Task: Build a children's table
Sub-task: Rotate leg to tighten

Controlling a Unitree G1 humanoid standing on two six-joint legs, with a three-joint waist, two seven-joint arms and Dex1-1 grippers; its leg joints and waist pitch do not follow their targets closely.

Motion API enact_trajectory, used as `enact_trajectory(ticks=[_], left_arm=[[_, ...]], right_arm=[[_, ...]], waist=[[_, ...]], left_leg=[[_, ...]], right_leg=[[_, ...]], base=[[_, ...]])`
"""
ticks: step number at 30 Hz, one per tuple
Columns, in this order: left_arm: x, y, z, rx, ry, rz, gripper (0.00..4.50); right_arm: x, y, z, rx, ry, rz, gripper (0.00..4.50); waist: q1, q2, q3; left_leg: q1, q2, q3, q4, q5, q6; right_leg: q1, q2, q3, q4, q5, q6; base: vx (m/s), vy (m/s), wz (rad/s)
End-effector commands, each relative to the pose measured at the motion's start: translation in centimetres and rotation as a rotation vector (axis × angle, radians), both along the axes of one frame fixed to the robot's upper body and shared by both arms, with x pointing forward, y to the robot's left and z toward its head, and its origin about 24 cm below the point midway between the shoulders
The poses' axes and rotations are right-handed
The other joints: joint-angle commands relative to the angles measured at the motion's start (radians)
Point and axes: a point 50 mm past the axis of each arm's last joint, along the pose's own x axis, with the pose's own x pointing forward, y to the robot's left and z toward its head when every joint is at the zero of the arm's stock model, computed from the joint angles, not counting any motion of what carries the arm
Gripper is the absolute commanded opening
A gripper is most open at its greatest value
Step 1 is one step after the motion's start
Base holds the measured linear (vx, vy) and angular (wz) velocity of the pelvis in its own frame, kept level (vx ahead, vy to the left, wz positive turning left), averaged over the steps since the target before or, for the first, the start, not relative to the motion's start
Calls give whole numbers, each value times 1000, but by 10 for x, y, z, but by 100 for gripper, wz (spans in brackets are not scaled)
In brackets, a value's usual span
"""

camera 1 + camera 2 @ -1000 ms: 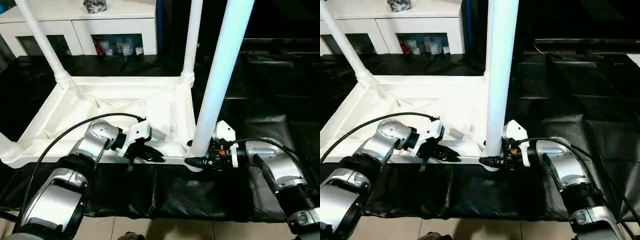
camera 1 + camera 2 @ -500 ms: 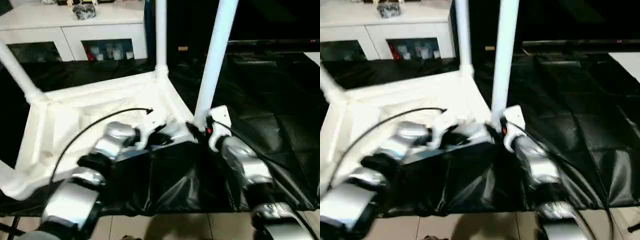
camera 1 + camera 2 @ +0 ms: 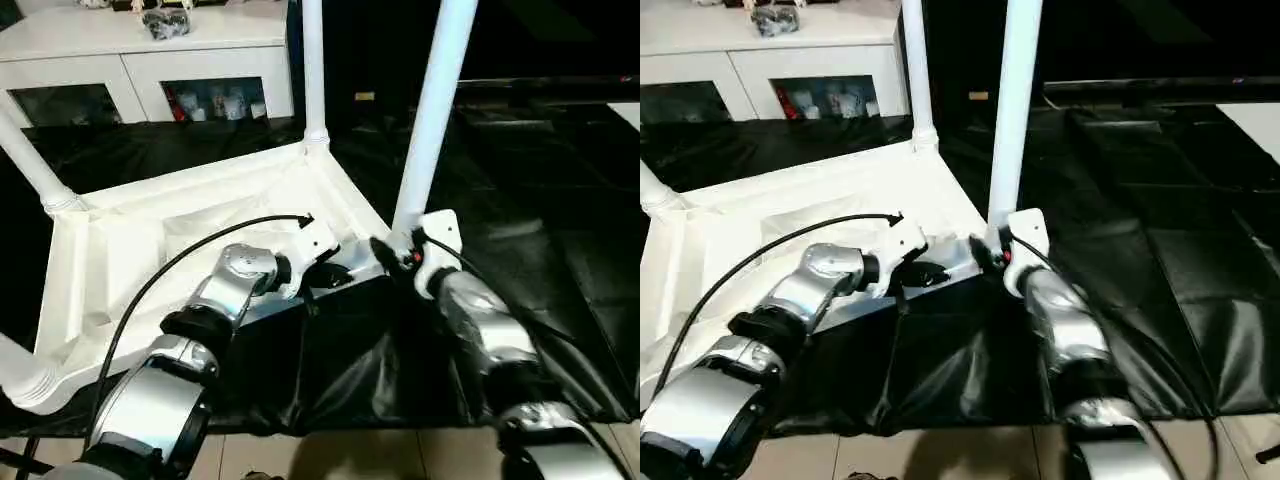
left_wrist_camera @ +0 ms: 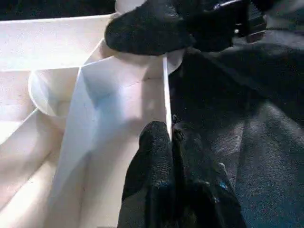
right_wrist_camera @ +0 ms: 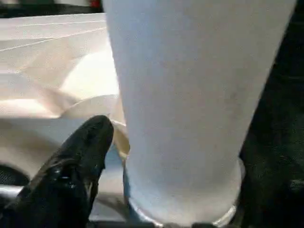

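The tabletop (image 3: 190,225) lay upside down on the black sheet (image 3: 520,200), ribbed underside up, with the white cabinet (image 3: 150,55) behind it. 4 legs rose from its corner sockets: the far left leg (image 3: 30,160), the far right leg (image 3: 313,70), the near left leg (image 3: 20,375) at the picture's edge, and the near right leg (image 3: 432,110) just in front of my right arm.

My left gripper (image 4: 171,142) was pressed together, its 2 black fingers side by side against the thin near rim of the tabletop, close to the near right socket.

My right gripper (image 3: 385,255) sat at the base of the near right leg. 1 of its fingers (image 5: 71,161) stood just beside the flared foot, apart from the tube; I could not tell how wide the pair stood.
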Motion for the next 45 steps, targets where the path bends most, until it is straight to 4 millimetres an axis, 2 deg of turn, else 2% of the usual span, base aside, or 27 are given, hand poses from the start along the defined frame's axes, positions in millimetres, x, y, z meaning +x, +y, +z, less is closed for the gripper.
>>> enact_trajectory(ticks=[1,2,4,6,7,10,12,14,16,17,19,20,26,30,36,38,39,40,41,42,44,45], left_arm=[[-9,-16,2,-33,3,-148,0],[-9,-10,4,-30,6,-176,0],[-10,-3,6,-28,13,-216,0],[-10,7,8,-19,22,-257,0],[-11,11,10,-20,35,-284,0],[-13,19,11,-5,54,-329,0],[-14,24,11,2,67,-357,0],[-15,26,12,6,74,-370,0],[-16,30,12,14,82,-392,0],[-17,31,12,17,89,-404,0],[-18,33,11,23,95,-415,0],[-18,34,12,24,96,-419,0],[-17,37,12,34,97,-425,0],[-17,37,12,29,94,-414,0],[-12,32,11,15,72,-335,0],[-9,26,9,16,57,-284,0],[-6,20,8,32,34,-228,0],[-6,19,7,34,32,-223,0],[-4,12,7,28,21,-184,0],[-2,2,6,8,11,-140,0],[-2,-8,6,-9,5,-113,0],[-2,-13,6,-15,2,-104,0]], right_arm=[[-6,17,2,5,-6,158,428],[-10,8,2,-26,-1,230,433],[-16,-1,2,-64,15,314,442],[-25,-12,4,-104,35,434,442],[-30,-16,7,-101,49,507,442],[-36,-24,11,-106,69,607,442],[-39,-29,15,-113,81,656,442],[-39,-31,16,-118,84,673,425],[-40,-34,19,-126,97,707,396],[-41,-35,20,-132,108,726,396],[-41,-37,20,-147,121,748,368],[-42,-37,20,-150,130,760,359],[-42,-35,18,-186,142,802,308],[-42,-32,17,-186,135,797,283],[-40,-27,12,-131,117,705,272],[-35,-24,9,-119,86,602,272],[-29,-20,4,-120,64,477,272],[-28,-20,4,-121,61,465,272],[-24,-16,0,-122,51,374,272],[-20,-10,-5,-107,49,274,272],[-18,-1,-9,-78,60,192,272],[-17,3,-10,-64,67,160,272]], waist=[[6,-14,-63],[13,-10,-67],[28,-11,-70],[33,-13,-72],[37,-11,-69],[44,-12,-66],[46,-12,-63],[47,-14,-60],[47,-15,-60],[47,-16,-59],[47,-19,-60],[48,-17,-60],[49,-20,-64],[49,-20,-64],[47,-19,-62],[44,-18,-59],[43,-16,-59],[38,-15,-55],[33,-18,-55],[30,-18,-55],[17,-13,-55],[14,-14,-55]], left_leg=[[29,45,-28,-81,-232,69],[29,45,-25,-73,-175,94],[32,45,-23,-64,-119,127],[31,45,-21,-59,-98,154],[30,47,-20,-59,-102,163],[32,52,-22,-65,-145,148],[36,55,-23,-73,-189,119],[38,56,-22,-77,-217,96],[37,55,-23,-79,-219,88],[37,55,-22,-78,-224,86],[38,55,-21,-77,-218,87],[36,55,-21,-76,-209,91],[34,53,-21,-69,-157,114],[33,52,-21,-68,-158,119],[35,53,-21,-72,-186,101],[36,53,-22,-77,-215,78],[36,53,-22,-78,-224,72],[37,52,-23,-83,-254,49],[37,50,-26,-86,-274,26],[36,49,-27,-88,-282,20],[39,47,-29,-93,-311,-4],[37,46,-31,-93,-314,-5]], right_leg=[[33,-12,-4,-51,-61,-223],[34,-12,-6,-42,7,-238],[37,-11,-7,-34,87,-255],[37,-12,-7,-29,121,-263],[36,-13,-7,-31,110,-267],[35,-15,-7,-36,21,-267],[32,-14,-6,-41,-49,-269],[30,-13,-4,-44,-85,-267],[31,-14,-3,-44,-94,-266],[30,-14,-3,-45,-98,-265],[30,-15,-2,-45,-93,-265],[30,-17,-2,-44,-84,-266],[32,-16,-4,-36,-28,-274],[33,-16,-4,-36,-28,-278],[31,-15,-3,-40,-65,-272],[29,-16,-3,-46,-124,-260],[27,-16,-2,-47,-138,-256],[23,-15,-2,-53,-186,-245],[25,-16,-2,-56,-223,-230],[24,-16,-1,-56,-235,-223],[20,-14,0,-62,-255,-206],[21,-14,0,-63,-256,-203]], base=[[54,-6,0],[57,-8,-1],[28,-4,-1],[0,0,0],[0,0,0],[0,0,0],[0,0,0],[0,0,0],[0,0,0],[0,0,0],[0,0,0],[0,0,0],[0,0,0],[0,0,0],[0,0,0],[0,0,0],[0,0,0],[0,0,0],[0,0,0],[0,0,0],[0,0,0],[0,0,0]])
